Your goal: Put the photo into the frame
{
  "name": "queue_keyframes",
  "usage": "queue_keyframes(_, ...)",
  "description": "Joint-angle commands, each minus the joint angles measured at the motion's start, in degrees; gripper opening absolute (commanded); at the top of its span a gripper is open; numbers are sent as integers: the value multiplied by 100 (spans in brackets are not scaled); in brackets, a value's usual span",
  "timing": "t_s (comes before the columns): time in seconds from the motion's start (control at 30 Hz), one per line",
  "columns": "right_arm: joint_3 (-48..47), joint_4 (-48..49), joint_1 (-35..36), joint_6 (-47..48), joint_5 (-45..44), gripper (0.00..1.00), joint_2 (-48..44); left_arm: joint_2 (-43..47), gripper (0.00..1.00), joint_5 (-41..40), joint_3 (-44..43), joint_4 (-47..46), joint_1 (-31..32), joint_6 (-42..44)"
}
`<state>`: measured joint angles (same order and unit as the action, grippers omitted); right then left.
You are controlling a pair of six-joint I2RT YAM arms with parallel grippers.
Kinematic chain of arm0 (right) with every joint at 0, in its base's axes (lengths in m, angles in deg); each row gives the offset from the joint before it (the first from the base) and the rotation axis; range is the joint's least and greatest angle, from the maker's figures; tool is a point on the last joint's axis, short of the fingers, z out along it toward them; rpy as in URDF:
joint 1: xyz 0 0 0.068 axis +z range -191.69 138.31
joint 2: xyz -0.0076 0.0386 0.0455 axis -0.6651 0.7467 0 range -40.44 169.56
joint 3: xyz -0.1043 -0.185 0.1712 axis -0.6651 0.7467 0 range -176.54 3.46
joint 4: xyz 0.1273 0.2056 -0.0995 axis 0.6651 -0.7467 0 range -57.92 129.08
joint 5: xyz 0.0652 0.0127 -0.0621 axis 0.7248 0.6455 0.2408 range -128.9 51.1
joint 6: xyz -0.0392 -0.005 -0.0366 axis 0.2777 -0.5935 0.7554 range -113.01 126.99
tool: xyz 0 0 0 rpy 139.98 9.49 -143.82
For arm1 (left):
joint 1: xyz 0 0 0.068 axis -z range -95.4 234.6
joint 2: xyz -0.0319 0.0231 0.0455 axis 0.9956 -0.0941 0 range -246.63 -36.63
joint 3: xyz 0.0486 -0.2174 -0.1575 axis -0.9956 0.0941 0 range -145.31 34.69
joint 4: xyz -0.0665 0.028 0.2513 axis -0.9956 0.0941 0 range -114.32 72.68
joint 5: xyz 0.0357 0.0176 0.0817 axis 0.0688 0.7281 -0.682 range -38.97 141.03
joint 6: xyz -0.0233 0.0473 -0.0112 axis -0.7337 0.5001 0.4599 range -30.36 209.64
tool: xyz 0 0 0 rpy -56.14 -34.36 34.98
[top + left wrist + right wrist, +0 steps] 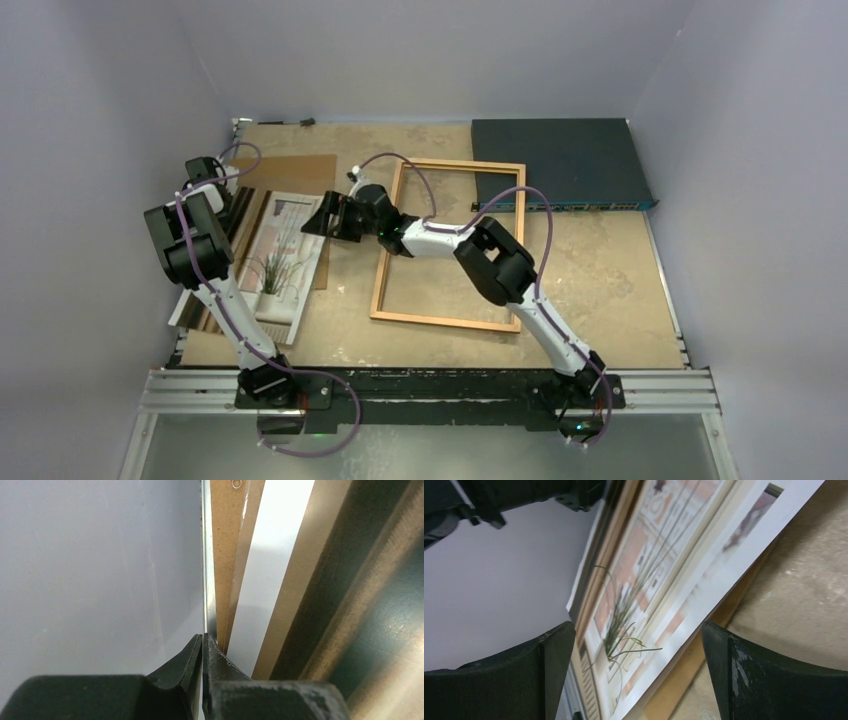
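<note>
The photo (285, 255) of a curtained window with a spindly plant lies face up at the table's left, partly on the brown backing board (300, 172). The empty orange-brown frame (445, 320) lies flat in the middle. My right gripper (325, 215) stands wide open at the photo's right edge; in the right wrist view the photo (664, 565) shows beyond the gripper (638, 630), its edge raised a little off the board (704, 645). My left gripper (202, 639) is shut at the photo's far left side, by the wall. The photo's white border (270, 570) runs just right of its fingers, and nothing shows between them.
A dark blue flat box (560, 165) sits at the back right, touching the frame's far corner. The grey side wall (100, 580) stands close to the left gripper. The right arm stretches across the frame's whole width.
</note>
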<state>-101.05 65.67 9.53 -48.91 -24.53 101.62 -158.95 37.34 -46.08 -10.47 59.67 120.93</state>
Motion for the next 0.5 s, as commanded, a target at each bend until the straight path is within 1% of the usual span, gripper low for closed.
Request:
queue_keyframes(0.0,130,1451,131,-354,597,99,-547,15,2,474,136,599,166,-82)
queue_keyframes(0.17,416,1955,131,-441,762,99,-674,29,1,460,164,579,167,-69)
queue_keyframes(0.27,485,2243,120,-592,959,99,-603,38,1,459,160,567,173,-70)
queue_keyframes(0.33,464,2456,122,-764,1119,99,-420,40,1,464,146,575,169,-66)
queue_keyframes(0.47,405,3107,113,-1427,1394,99,61,59,1,481,140,597,174,-86)
